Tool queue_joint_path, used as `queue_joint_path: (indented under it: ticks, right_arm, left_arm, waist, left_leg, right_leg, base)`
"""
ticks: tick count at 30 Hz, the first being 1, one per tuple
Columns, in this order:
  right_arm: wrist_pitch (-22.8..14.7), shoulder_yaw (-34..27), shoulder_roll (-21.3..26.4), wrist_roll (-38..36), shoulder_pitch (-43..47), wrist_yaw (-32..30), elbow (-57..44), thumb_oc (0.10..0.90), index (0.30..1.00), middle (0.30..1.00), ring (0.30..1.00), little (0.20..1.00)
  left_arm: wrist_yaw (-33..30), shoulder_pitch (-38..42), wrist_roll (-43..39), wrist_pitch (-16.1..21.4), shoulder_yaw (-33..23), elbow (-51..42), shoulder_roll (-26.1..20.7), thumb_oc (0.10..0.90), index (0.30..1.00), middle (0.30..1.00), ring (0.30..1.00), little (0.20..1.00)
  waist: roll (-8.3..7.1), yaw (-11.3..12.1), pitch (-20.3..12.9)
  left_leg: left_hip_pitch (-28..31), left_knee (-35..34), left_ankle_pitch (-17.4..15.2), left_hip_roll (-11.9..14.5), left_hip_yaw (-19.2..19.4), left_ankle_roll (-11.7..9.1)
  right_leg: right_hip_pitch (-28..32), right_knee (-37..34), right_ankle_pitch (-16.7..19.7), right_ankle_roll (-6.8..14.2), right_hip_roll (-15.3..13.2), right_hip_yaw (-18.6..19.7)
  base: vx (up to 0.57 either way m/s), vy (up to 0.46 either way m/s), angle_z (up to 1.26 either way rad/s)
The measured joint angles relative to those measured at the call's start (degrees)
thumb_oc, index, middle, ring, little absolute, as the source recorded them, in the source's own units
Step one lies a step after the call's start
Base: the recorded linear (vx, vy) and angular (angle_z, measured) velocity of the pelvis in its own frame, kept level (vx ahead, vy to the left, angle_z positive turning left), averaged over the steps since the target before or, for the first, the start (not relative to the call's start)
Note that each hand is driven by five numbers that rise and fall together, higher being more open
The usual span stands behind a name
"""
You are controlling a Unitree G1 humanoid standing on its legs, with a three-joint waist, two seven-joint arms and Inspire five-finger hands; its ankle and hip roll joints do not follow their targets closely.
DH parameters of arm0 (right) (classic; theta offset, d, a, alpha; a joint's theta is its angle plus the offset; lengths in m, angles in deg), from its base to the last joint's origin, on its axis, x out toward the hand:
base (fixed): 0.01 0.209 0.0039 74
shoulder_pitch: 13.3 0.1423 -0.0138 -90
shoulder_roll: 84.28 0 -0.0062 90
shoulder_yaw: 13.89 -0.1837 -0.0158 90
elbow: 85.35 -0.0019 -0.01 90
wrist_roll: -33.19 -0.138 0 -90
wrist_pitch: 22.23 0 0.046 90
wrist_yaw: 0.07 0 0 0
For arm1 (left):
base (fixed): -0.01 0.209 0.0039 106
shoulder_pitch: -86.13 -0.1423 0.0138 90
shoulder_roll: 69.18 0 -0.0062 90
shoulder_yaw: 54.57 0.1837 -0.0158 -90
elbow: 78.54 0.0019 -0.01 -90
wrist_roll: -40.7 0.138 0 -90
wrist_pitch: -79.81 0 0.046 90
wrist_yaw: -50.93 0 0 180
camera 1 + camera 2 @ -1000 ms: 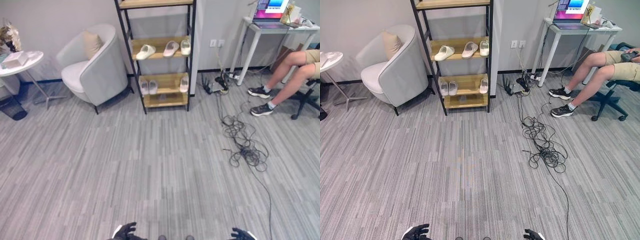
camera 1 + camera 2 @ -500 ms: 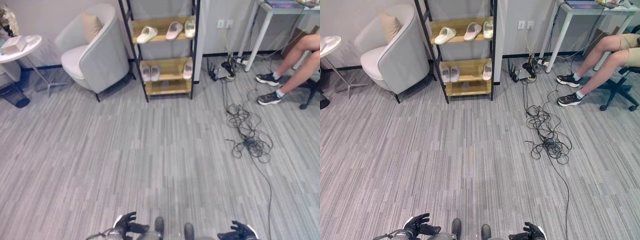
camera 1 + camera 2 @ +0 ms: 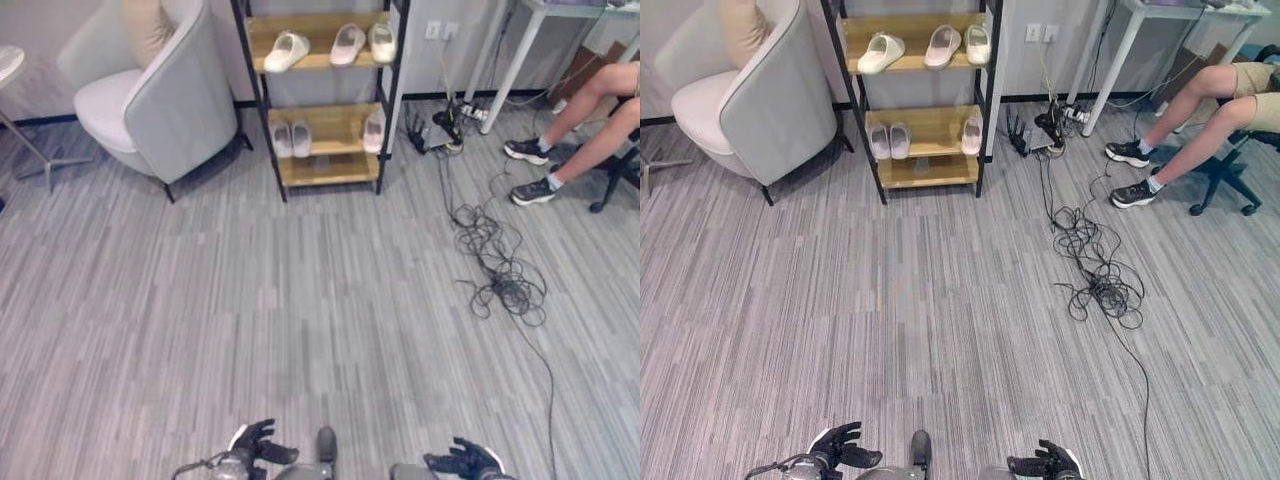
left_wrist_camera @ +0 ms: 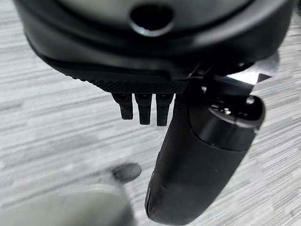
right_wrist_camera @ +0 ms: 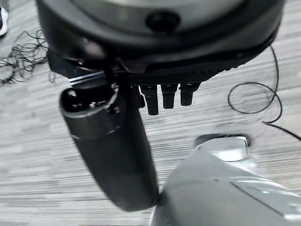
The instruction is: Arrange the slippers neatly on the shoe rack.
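The black-framed wooden shoe rack stands against the far wall. Its upper shelf holds a cream slipper lying askew, a pinkish slipper and another cream slipper. On the lower shelf a pale pair sits at the left and a single slipper at the right. My left hand and right hand hang low at the near edge, far from the rack, both open and empty. Straight fingers show past the left palm, and straight fingers past the right.
A grey armchair stands left of the rack. A tangle of black cables lies on the floor to the right, running to a power strip. A seated person's legs and a white table leg are at far right.
The whole picture has shifted: the camera has tipped down and come nearer the rack. Both hands stay low and empty. The slippers have not moved.
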Motion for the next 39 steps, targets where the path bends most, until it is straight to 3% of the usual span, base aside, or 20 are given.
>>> queue_joint_path:
  ticks: [3,5,8,10,11,12,13,14,15,16,18,20,23,28,30,33,34,36,37,39]
  right_arm:
    - [-0.40,0.31,-0.36,0.01,0.06,0.11,-1.09,0.800,0.900,0.900,0.900,0.900]
    - [-0.58,0.55,-0.82,-0.02,0.25,0.34,-2.16,0.800,0.900,0.900,0.900,0.900]
    - [-0.57,0.43,-1.14,-1.39,0.85,0.63,-2.10,0.800,0.900,0.900,0.900,0.900]
    - [-0.10,0.48,-1.13,-1.39,-0.37,0.61,-1.45,0.800,0.900,0.900,0.900,0.900]
    - [0.19,0.49,-1.13,-1.39,-2.53,0.65,-1.48,0.800,0.900,0.900,0.900,0.900]
    - [0.60,0.49,-1.05,-1.39,-4.37,0.65,-0.75,0.800,0.900,0.900,0.900,0.900]
    - [1.04,0.48,-0.97,-1.39,-5.16,0.63,-0.28,0.800,0.900,0.900,0.900,0.900]
    - [1.37,0.41,-0.96,-1.40,-5.80,0.64,0.99,0.800,0.900,0.900,0.900,0.900]
    - [1.66,-0.10,-1.15,-1.40,-6.09,0.61,1.43,0.800,0.900,0.900,0.900,0.900]
    - [1.68,0.30,-0.82,-1.39,-6.07,0.64,1.14,0.800,0.900,0.900,0.900,0.900]
    - [1.17,0.60,0.00,-1.71,-4.94,0.65,0.07,0.800,0.900,0.900,0.900,0.900]
    - [0.25,0.72,0.02,-2.25,-2.76,0.41,-0.02,0.800,0.900,0.900,0.900,0.900]
    - [0.19,0.96,-0.45,-3.40,-1.60,0.07,-0.68,0.800,0.900,0.900,0.900,0.900]
    - [-0.20,1.17,0.96,-3.39,-0.73,-0.10,-1.74,0.800,0.900,0.900,0.900,0.900]
    - [0.83,1.05,1.62,-3.37,-0.60,-0.14,-0.95,0.800,0.900,0.900,0.900,0.900]
    - [1.37,1.02,1.64,-3.20,-1.60,0.03,-0.29,0.800,0.900,0.900,0.900,0.900]
    - [1.23,1.04,1.64,-3.14,-2.19,0.11,0.41,0.800,0.900,0.900,0.900,0.900]
    - [1.09,1.34,2.30,-3.12,-4.09,0.04,-0.02,0.800,0.900,0.900,0.900,0.900]
    - [1.33,1.77,2.24,-3.14,-3.97,0.16,-0.15,0.800,0.900,0.900,0.900,0.900]
    - [1.49,2.35,1.65,-3.12,-4.55,0.41,-1.94,0.800,0.900,0.900,0.900,0.900]
  left_arm:
    - [-0.05,-1.16,0.01,-0.37,0.02,0.05,-0.07,0.800,0.900,0.900,0.900,0.900]
    - [-0.08,-2.29,0.03,-0.80,-0.43,0.35,0.18,0.800,0.900,0.900,0.900,0.900]
    - [0.19,-1.64,0.72,-0.87,-0.91,4.05,0.62,0.800,0.900,0.900,0.900,0.900]
    - [0.29,-1.80,1.08,-0.80,-1.70,4.76,0.68,0.800,0.900,0.900,0.900,0.900]
    - [0.29,-2.45,1.13,-0.66,-1.66,4.55,0.60,0.800,0.900,0.900,0.900,0.900]
    - [0.29,-3.50,1.11,-0.48,-1.70,4.34,0.95,0.800,0.900,0.900,0.900,0.900]
    - [0.12,-3.72,1.17,-0.50,-1.47,4.37,1.04,0.800,0.900,0.900,0.900,0.900]
    - [0.44,-4.28,1.17,-0.52,-1.37,4.38,1.28,0.800,0.900,0.900,0.900,0.900]
    - [0.57,-4.60,0.97,-0.50,-1.58,4.19,1.65,0.800,0.900,0.900,0.900,0.900]
    - [0.52,-4.94,0.71,-0.49,-1.92,3.81,1.36,0.800,0.900,0.900,0.900,0.900]
    - [0.46,-4.83,-0.20,-0.50,-2.80,3.25,1.46,0.800,0.900,0.900,0.900,0.900]
    - [0.50,-3.67,-0.21,-0.41,-3.12,2.05,1.09,0.800,0.900,0.900,0.900,0.900]
    - [0.44,-1.56,-0.32,-0.44,-3.14,0.77,0.70,0.800,0.900,0.900,0.900,0.900]
    - [0.46,-0.42,-0.16,0.47,-2.09,-1.48,1.00,0.800,0.900,0.900,0.900,0.900]
    - [0.45,-0.28,-0.35,0.42,-2.32,-1.59,1.33,0.800,0.900,0.900,0.900,0.900]
    - [0.50,-1.59,-2.32,0.55,-4.06,-1.62,2.46,0.800,0.900,0.900,0.900,0.900]
    - [0.49,-1.39,-2.25,0.52,-4.34,-0.97,2.54,0.800,0.900,0.900,0.900,0.900]
    - [0.42,-2.83,-1.77,0.33,-2.49,0.65,2.70,0.800,0.900,0.900,0.900,0.900]
    - [0.46,-2.27,-1.70,0.27,-1.37,1.00,2.23,0.800,0.900,0.900,0.900,0.900]
    - [0.43,-2.23,-1.70,0.29,0.25,0.55,1.07,0.800,0.900,0.900,0.900,0.900]
  waist:
    - [0.22,-0.45,-0.13]
    - [0.65,-2.39,-0.17]
    - [-0.58,-6.06,-0.50]
    - [-1.25,-6.49,-1.03]
    - [-1.94,-6.69,-1.81]
    - [-1.43,-6.75,-2.81]
    - [-0.63,-6.72,-3.32]
    - [0.45,-6.84,-4.04]
    - [0.76,-6.59,-4.24]
    - [0.65,-5.78,-4.44]
    - [0.56,-5.53,-4.44]
    - [-0.21,-4.82,-3.82]
    - [-2.88,-3.95,-2.08]
    - [-1.32,-2.52,-1.23]
    - [1.43,-1.18,0.25]
    - [2.03,0.52,0.16]
    - [1.58,0.28,-0.14]
    - [3.17,-0.29,-3.14]
    - [3.15,-0.79,-3.57]
    - [1.81,-2.19,-3.46]
  left_leg:
    - [2.24,-0.05,-1.59,0.44,-0.23,0.12]
    - [3.88,-0.18,-4.29,1.68,-1.48,0.76]
    - [6.26,-0.15,-6.95,1.62,-3.93,-0.32]
    - [8.72,-0.14,-9.45,1.38,-5.35,-1.31]
    - [11.12,-0.24,-10.42,1.22,-7.10,-2.34]
    - [13.91,-1.16,-12.19,2.18,-8.71,-2.86]
    - [15.18,-0.85,-12.70,2.72,-9.47,-4.14]
    - [15.43,2.14,-13.42,4.10,-10.35,-6.31]
    - [12.42,11.34,-13.71,4.54,-10.14,-9.10]
    - [9.99,18.32,-13.06,4.52,-10.58,-10.61]
    - [3.61,32.89,-10.51,4.67,-10.48,-13.55]
    - [-2.78,43.47,-8.71,4.89,-8.50,-12.96]
    - [-7.01,41.51,-8.68,5.72,-5.31,-12.06]
    - [-13.42,20.22,-4.64,6.10,0.65,-10.87]
    - [-13.03,4.60,3.17,5.78,1.81,-11.31]
    - [-10.86,1.57,6.08,5.06,0.40,-9.40]
    - [-9.91,3.37,5.61,3.72,0.77,-8.07]
    - [-6.22,3.66,5.27,3.69,1.05,-2.50]
    - [-4.29,2.03,4.78,3.30,0.59,-1.75]
    - [-2.31,0.39,4.42,2.16,0.22,-1.12]
  right_leg:
    - [-1.54,-2.40,-0.31,-0.80,0.32,-2.62]
    - [-4.02,-12.42,0.64,-1.81,3.16,-4.81]
    - [-7.77,-30.88,10.09,-2.27,5.44,-5.18]
    - [-8.13,-36.27,14.10,-2.25,5.43,-4.95]
    - [-7.95,-34.86,14.18,-2.53,5.17,-5.32]
    - [-7.83,-31.47,16.19,-4.35,5.64,-5.17]
    - [-7.26,-30.44,17.56,-4.31,6.10,-5.36]
    - [-5.65,-30.50,19.68,-5.99,7.37,-5.55]
    - [-2.46,-32.73,19.37,-6.91,7.88,-6.63]
    - [-0.04,-34.14,20.22,-9.90,8.42,-6.26]
    - [2.31,-35.79,18.49,-12.30,9.50,-5.94]
    - [4.58,-36.44,17.50,-14.14,10.12,-4.67]
    - [9.66,-37.49,14.90,-15.86,9.64,-4.76]
    - [14.27,-41.43,12.19,-14.60,10.06,-5.51]
    - [17.49,-42.44,10.95,-13.87,11.75,-4.68]
    - [21.48,-42.10,8.50,-11.71,12.14,-2.19]
    - [22.56,-41.30,6.68,-9.30,11.04,-2.42]
    - [19.02,-27.54,0.43,-4.94,11.72,-1.95]
    - [12.38,-13.03,-0.48,-4.07,11.18,-1.89]
    - [4.85,3.28,-0.84,-3.49,8.66,-3.46]
  base:
    - [0.44,-0.017,0.00]
    - [0.52,-0.084,0.06]
    - [0.48,-0.118,0.34]
    - [0.37,-0.164,0.57]
    - [0.36,-0.199,0.82]
    - [0.36,-0.200,0.74]
    - [0.29,-0.198,0.58]
    - [0.26,-0.207,0.39]
    - [0.32,-0.277,0.20]
    - [0.23,-0.234,-0.03]
    - [0.20,-0.186,-0.16]
    - [0.37,-0.189,-0.18]
    - [0.36,-0.007,0.03]
    - [0.42,0.062,-0.03]
    - [0.46,0.084,-0.14]
    - [0.43,0.136,-0.45]
    - [0.16,0.075,-0.48]
    - [0.23,0.097,-0.44]
    - [0.32,0.128,-0.29]
    - [0.21,0.074,0.14]
